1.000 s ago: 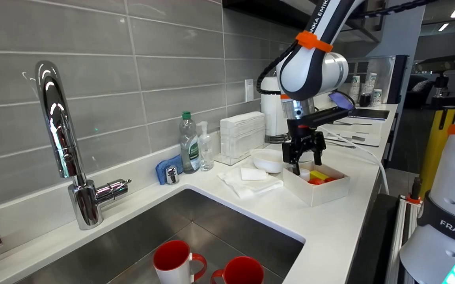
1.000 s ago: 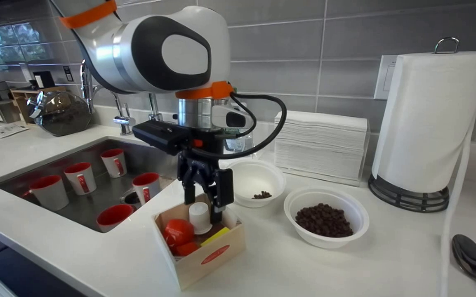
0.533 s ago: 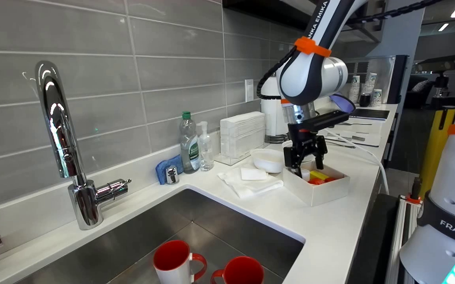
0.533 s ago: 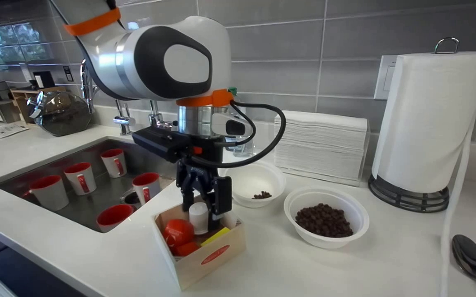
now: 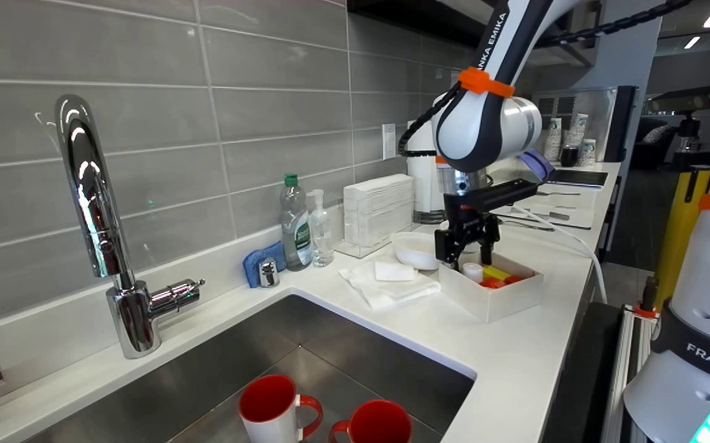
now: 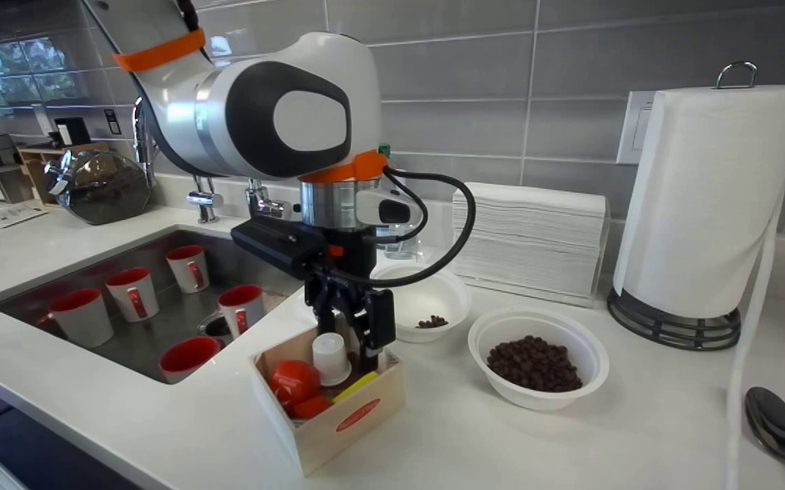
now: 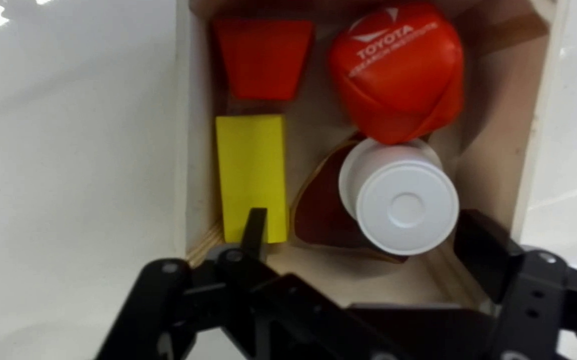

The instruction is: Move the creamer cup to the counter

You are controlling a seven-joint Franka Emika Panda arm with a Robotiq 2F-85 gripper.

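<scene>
The creamer cup (image 7: 407,210) is small and white and stands rim-down on a brown piece (image 7: 321,215) inside a wooden box (image 6: 365,415). It shows in both exterior views (image 5: 472,272) (image 6: 330,357). My gripper (image 7: 366,227) is open and empty, its fingers low over the box. In the wrist view the right finger (image 7: 481,240) is close beside the cup; I cannot tell whether they touch. The left finger (image 7: 255,225) is over a yellow block (image 7: 251,170). The counter (image 6: 161,422) is the white worktop around the sink and under the box.
A red ball (image 7: 398,70) leans close to the cup, and a red block (image 7: 266,57) lies in the box. White bowls (image 6: 539,401) (image 6: 460,299) stand behind and beside it. The sink (image 5: 330,369) holds several red-and-white mugs. A folded napkin (image 5: 386,295) lies near the box.
My gripper first lowered into the box, then shifted slightly toward the bowl side. The box has shifted slightly, with the cup in it. The fingers stay open.
</scene>
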